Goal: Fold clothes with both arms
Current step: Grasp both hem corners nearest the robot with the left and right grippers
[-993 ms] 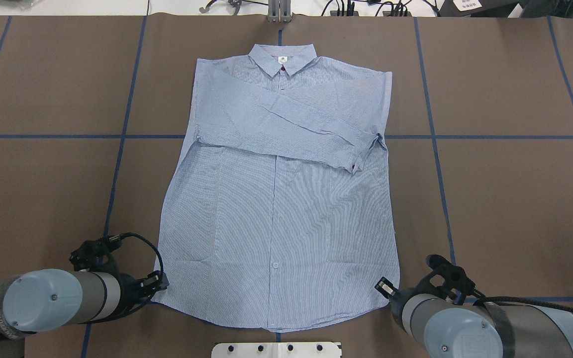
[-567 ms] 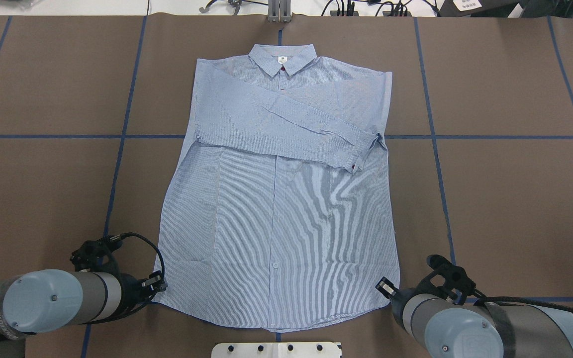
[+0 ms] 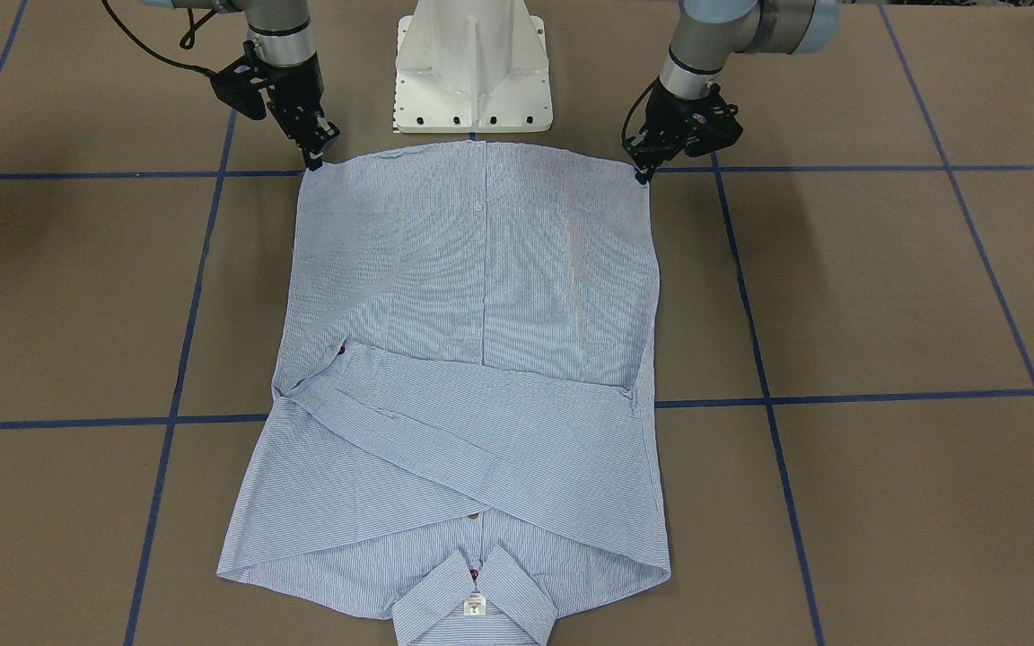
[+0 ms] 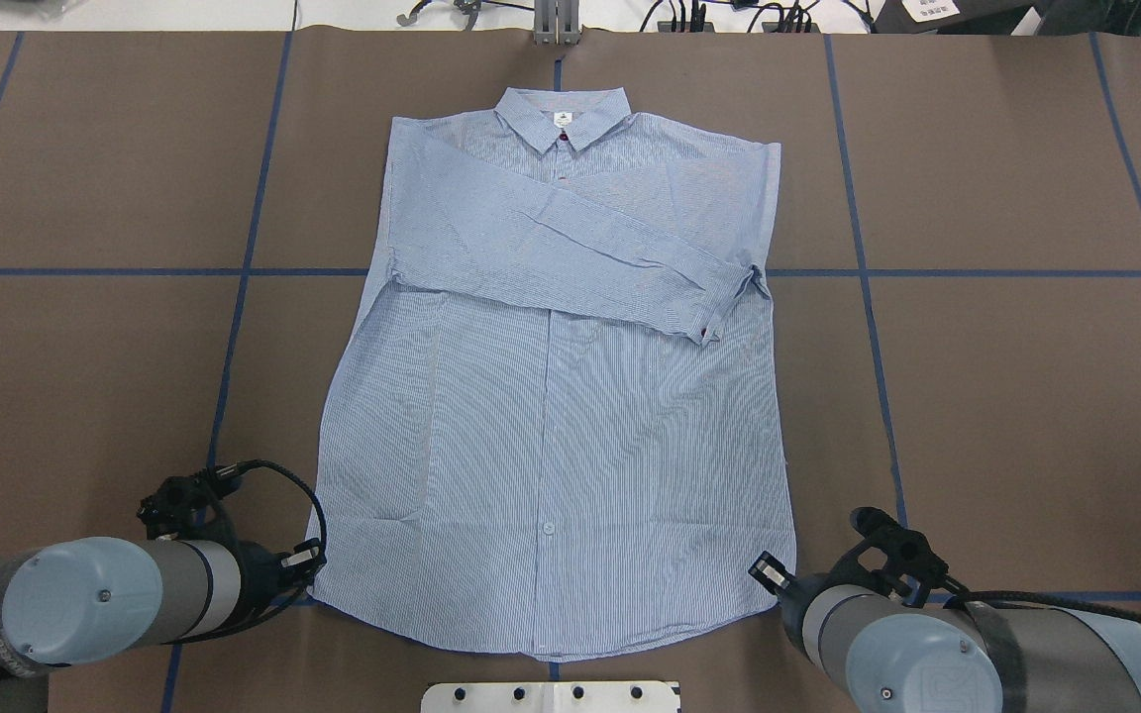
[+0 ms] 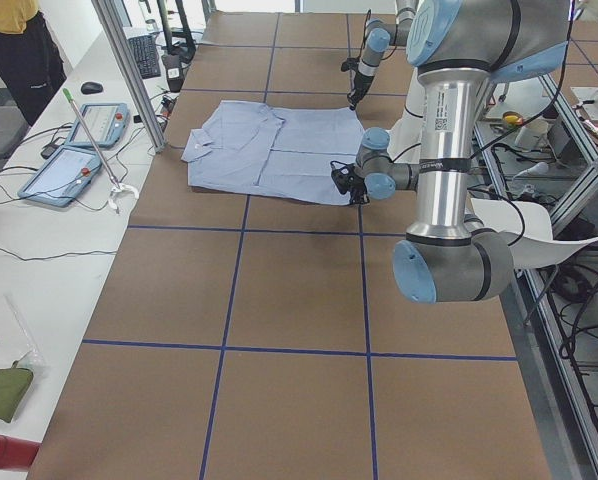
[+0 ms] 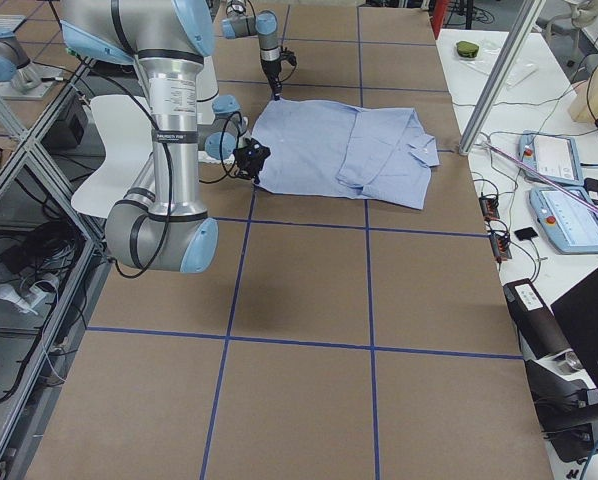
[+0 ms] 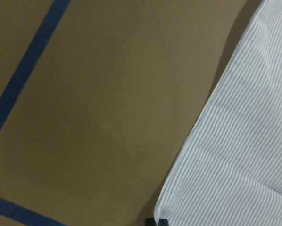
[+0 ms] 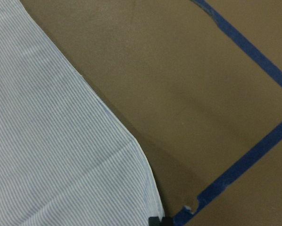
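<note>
Brown table (image 4: 1026, 396) carries the shirt (image 4: 551, 446) flat; I see left gripper (image 3: 642, 173) and right gripper (image 3: 313, 162) at its hem corners, jaws' grip unclear.

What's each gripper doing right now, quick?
Left gripper: fingers closed on a hem corner of the light blue striped button-up shirt.
Right gripper: closed on the same shirt's other hem corner.

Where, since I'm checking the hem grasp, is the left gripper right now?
In the overhead view the left gripper sits low on the left, at the near-left hem corner of the shirt, opposite the right gripper.
</note>
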Controlling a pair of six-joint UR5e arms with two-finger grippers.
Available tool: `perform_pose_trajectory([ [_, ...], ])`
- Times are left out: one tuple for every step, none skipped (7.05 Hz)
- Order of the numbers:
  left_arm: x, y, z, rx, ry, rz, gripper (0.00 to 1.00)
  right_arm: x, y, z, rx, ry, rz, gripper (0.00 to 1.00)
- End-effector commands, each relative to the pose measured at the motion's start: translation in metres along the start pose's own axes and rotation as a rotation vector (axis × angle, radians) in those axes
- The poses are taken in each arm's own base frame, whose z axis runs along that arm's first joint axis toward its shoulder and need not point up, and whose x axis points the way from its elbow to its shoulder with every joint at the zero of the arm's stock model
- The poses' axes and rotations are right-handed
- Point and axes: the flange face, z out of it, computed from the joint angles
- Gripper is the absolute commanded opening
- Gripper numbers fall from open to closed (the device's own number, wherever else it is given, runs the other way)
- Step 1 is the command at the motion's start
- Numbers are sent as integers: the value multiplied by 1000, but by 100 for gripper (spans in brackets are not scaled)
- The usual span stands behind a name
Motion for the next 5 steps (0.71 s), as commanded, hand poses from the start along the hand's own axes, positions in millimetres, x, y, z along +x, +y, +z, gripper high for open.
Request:
perform_pose_trajectory([
  [10,2,-20,-8,35,-2,0,0,-1,0,1,0,0,0],
  [16,5,-34,-17,56,-3,0,3,-6,-1,7,4,2,0],
  [22,8,-44,-27,77,-36,0,13,-19,-11,9,6,3,0],
  [26,11,-57,-38,101,-47,0,19,-27,-23,5,4,4,0],
  [29,12,-67,-41,111,-56,0,26,-34,-31,6,7,4,0],
])
